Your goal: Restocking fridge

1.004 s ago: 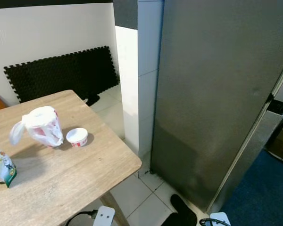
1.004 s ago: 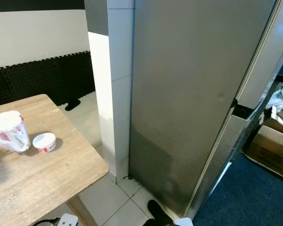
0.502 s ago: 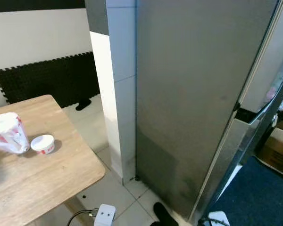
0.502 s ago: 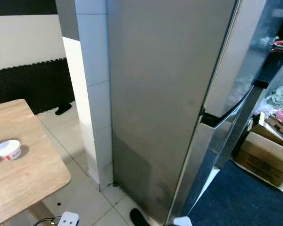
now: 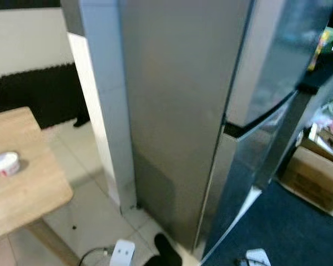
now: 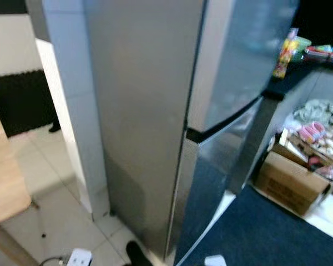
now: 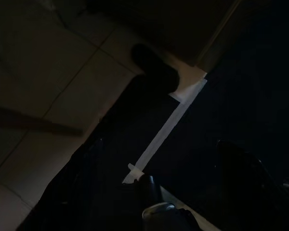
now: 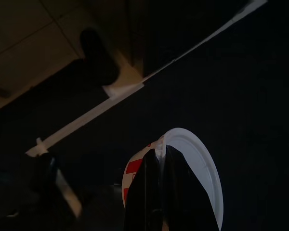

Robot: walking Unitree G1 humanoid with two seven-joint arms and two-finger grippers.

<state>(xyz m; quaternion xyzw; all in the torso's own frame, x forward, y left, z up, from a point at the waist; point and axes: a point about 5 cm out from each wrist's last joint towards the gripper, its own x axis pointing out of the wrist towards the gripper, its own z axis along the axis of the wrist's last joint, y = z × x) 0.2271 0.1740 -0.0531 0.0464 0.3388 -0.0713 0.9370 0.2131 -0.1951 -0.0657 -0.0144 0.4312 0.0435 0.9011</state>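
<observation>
A tall stainless-steel fridge (image 5: pixel 177 111) stands in front of me, seen from its side, with its upper door (image 5: pixel 277 61) and lower door (image 5: pixel 250 166) both shut. In the dark right wrist view my right gripper (image 8: pixel 160 154) is shut on the rim of a white tub with red print (image 8: pixel 197 163), held low over the floor. Another small white tub (image 5: pixel 4 163) sits on the wooden table (image 5: pixel 22 188) at the left. In the left wrist view my left gripper (image 7: pixel 159 144) hangs over the floor, its fingers (image 7: pixel 91 159) apart with nothing between them.
A white tiled pillar (image 5: pixel 102 100) stands left of the fridge. A cardboard box (image 6: pixel 291 180) and clutter sit at the right beyond a dark blue rug (image 6: pixel 266 233). A white plug block with a cable (image 5: pixel 122 252) and a black shoe (image 5: pixel 166 249) lie on the tiles.
The camera has swung right: the table and small tub slid to the left edge, the bagged item left the picture, and the fridge's front doors, box and rug came further into view.
</observation>
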